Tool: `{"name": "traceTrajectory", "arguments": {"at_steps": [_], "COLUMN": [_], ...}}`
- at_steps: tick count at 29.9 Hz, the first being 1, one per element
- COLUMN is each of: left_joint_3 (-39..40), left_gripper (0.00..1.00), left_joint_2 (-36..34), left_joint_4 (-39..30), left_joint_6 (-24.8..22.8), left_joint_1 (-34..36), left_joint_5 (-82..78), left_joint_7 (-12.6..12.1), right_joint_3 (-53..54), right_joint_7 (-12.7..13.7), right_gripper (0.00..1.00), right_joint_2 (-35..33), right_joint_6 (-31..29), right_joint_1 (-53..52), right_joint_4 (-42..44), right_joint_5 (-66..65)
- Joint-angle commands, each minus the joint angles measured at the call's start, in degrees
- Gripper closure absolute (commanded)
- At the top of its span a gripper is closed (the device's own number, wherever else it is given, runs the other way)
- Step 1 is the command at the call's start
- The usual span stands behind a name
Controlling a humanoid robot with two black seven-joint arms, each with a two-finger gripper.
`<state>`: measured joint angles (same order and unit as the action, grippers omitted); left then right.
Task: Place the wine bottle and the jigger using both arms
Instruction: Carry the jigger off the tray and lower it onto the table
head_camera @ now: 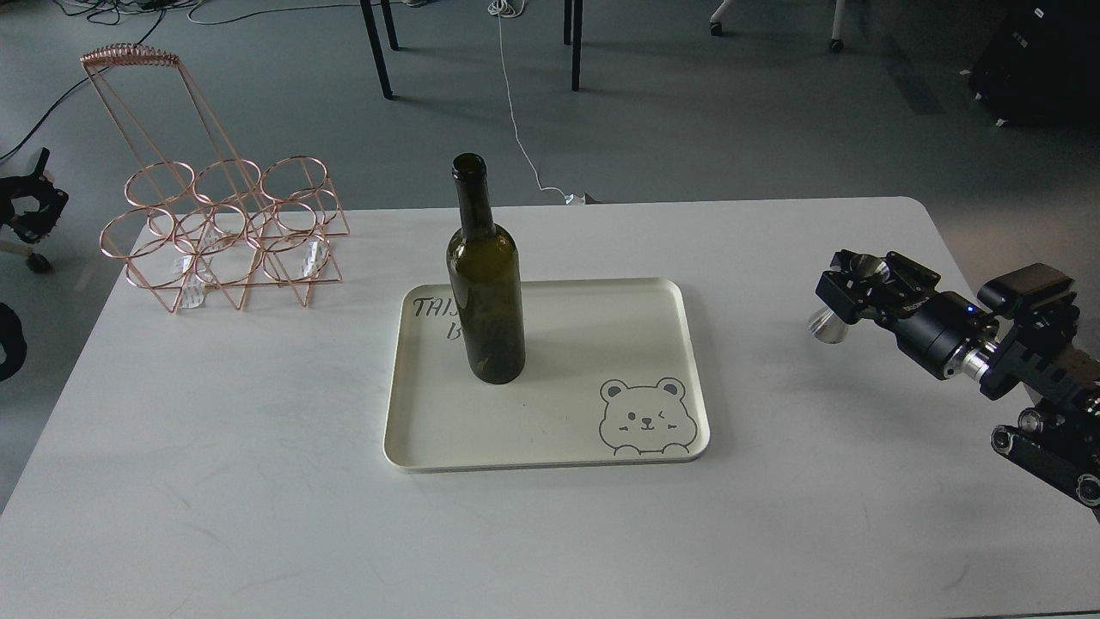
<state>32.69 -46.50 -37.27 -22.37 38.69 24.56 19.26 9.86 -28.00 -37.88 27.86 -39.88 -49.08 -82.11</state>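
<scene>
The dark olive-green wine bottle (485, 284) stands upright on the left half of a cream tray (670, 297) in the middle of the white table. My right gripper (848, 291) comes in from the right and is shut on the shiny steel jigger (828, 326). It holds the jigger tilted, a little above the table, to the right of the tray. Black parts show at the left edge, off the table and far from the bottle, but whether any of them is my left arm cannot be told. Its fingers cannot be made out.
A copper wire bottle rack (228, 232) stands at the table's back left corner. The tray has a bear drawing (644, 417) at its front right. The table's (215, 481) right edge runs under my right arm. Chair legs and cables lie on the floor behind.
</scene>
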Motion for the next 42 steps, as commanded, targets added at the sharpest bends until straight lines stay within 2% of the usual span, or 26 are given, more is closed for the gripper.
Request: {"name": "traceTrajectory", "arguments": {"at_steps": [1, 19, 25, 34, 38, 42], "left_joint_3": [-0.1, -0.1, -0.2, -0.1, -0.2, -0.2], "left_gripper": [0.02, 0.02, 0.02, 0.02, 0.02, 0.02], "left_joint_2": [-0.1, 0.1, 0.0, -0.1, -0.1, -0.1], "left_joint_4": [0.0, 0.0, 0.0, 0.0, 0.0, 0.0], "left_joint_6": [0.0, 0.0, 0.0, 0.0, 0.0, 0.0], "left_joint_1": [0.0, -0.1, -0.1, -0.1, -0.1, -0.1], "left_joint_5": [0.1, 0.1, 0.1, 0.1, 0.1, 0.0], "left_joint_7": [0.0, 0.1, 0.1, 0.1, 0.1, 0.0], "right_joint_3": [-0.2, -0.5, -0.4, -0.7, -0.6, -0.5], "right_joint_7": [0.0, 0.0, 0.0, 0.0, 0.0, 0.0], "right_gripper": [0.9, 0.87, 0.81, 0.81, 0.76, 0.64], "right_joint_2": [1.8, 1.9, 1.9, 2.0, 2.9, 3.1], "right_joint_6": [0.1, 0.1, 0.1, 0.1, 0.1, 0.1], "right_joint_1": [0.4, 2.3, 2.6, 3.1, 3.8, 4.1], "right_joint_4": [1.4, 1.7, 1.7, 2.1, 2.1, 2.1], "right_joint_5": [0.1, 0.1, 0.1, 0.1, 0.1, 0.1]}}
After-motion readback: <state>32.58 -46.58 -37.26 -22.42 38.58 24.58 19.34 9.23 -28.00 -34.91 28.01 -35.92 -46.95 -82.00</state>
